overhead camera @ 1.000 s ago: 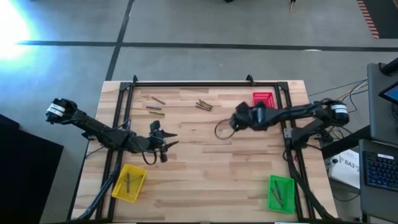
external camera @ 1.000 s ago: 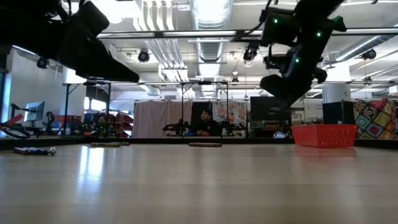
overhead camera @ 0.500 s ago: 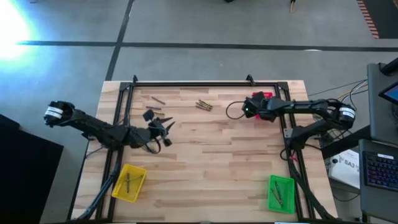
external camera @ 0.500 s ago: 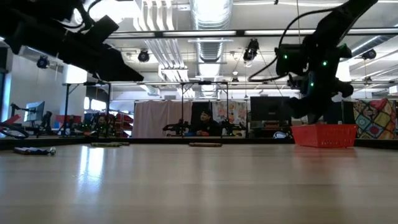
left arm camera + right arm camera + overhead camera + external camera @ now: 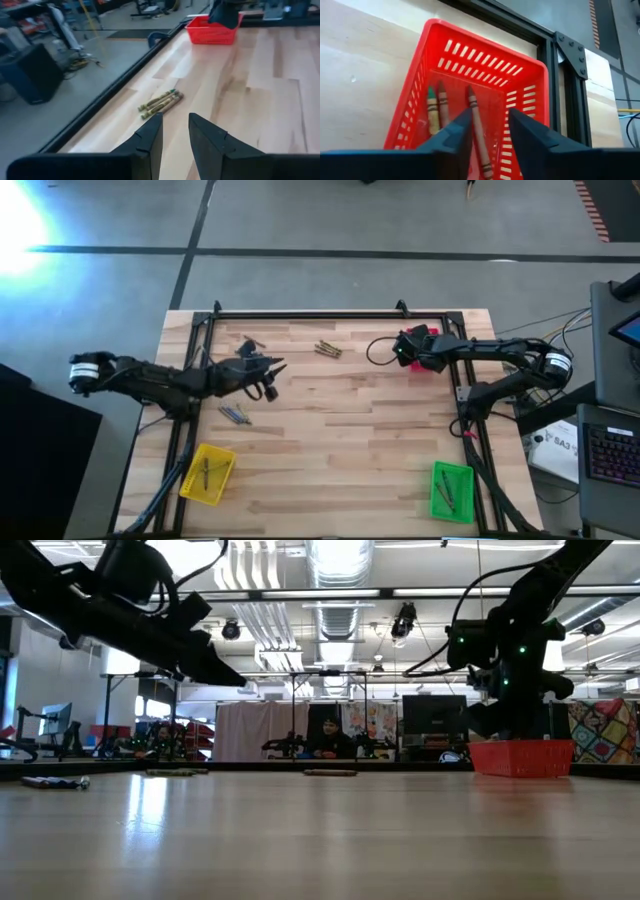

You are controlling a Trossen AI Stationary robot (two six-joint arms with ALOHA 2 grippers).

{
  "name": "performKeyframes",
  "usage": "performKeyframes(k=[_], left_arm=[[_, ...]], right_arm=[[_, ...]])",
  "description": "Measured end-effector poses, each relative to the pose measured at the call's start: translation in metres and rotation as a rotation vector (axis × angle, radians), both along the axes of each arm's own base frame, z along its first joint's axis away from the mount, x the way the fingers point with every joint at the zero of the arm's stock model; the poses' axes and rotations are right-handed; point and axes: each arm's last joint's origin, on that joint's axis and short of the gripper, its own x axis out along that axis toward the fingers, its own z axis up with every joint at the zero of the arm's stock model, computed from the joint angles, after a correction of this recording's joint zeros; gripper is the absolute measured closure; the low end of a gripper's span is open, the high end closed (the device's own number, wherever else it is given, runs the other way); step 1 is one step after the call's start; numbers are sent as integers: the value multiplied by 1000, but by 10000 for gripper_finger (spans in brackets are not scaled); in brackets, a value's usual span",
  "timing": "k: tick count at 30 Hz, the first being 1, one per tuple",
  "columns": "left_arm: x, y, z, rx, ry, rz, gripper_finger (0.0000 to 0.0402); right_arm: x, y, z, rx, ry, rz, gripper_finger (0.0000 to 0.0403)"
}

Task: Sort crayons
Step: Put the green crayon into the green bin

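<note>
Three crayons (image 5: pixel 440 112) lie in the red tray (image 5: pixel 530 70) at the table's far right. My right gripper (image 5: pixel 487 132) hangs over the tray, open, with the longest crayon (image 5: pixel 476 117) lying below the gap between its fingers. In the high view it (image 5: pixel 403 348) covers part of the tray (image 5: pixel 424 333). My left gripper (image 5: pixel 175 127) is open and empty above the table's left middle (image 5: pixel 266 370). It points at a small bunch of crayons (image 5: pixel 160 101) lying flat near the far edge (image 5: pixel 327 349). More crayons (image 5: pixel 236 414) lie on the table by my left arm.
A yellow tray (image 5: pixel 207 473) at the near left and a green tray (image 5: pixel 451 490) at the near right each hold crayons. One crayon (image 5: pixel 249 344) lies at the far left. A black frame (image 5: pixel 300 314) borders the table. A person (image 5: pixel 325 740) sits in the room behind.
My right gripper has gone from mid-table toward the far right and now hangs over the red tray. My left gripper has gone toward the far edge and slightly right, and the crayons by my left arm now show.
</note>
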Motion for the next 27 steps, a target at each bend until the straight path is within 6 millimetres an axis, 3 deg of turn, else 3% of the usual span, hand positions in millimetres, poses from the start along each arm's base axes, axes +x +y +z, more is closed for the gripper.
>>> performKeyframes(k=[6, 12, 15, 20, 27], left_arm=[[-4, 18, 1, -15, -18, 49, 325], [-6, 18, -2, -37, -22, 51, 325], [-11, 16, -12, -106, -30, 47, 325], [-26, 7, -29, -281, -161, 1, 325], [-50, 0, -42, -339, -309, -35, 325]], right_arm=[[16, -5, 5, -70, -136, 63, 241], [60, -12, 22, -157, -464, 413, 243], [80, -19, 21, -159, -604, 544, 254], [114, -33, -1, -61, -545, 571, 272], [164, -56, -17, 114, -416, 644, 280]])
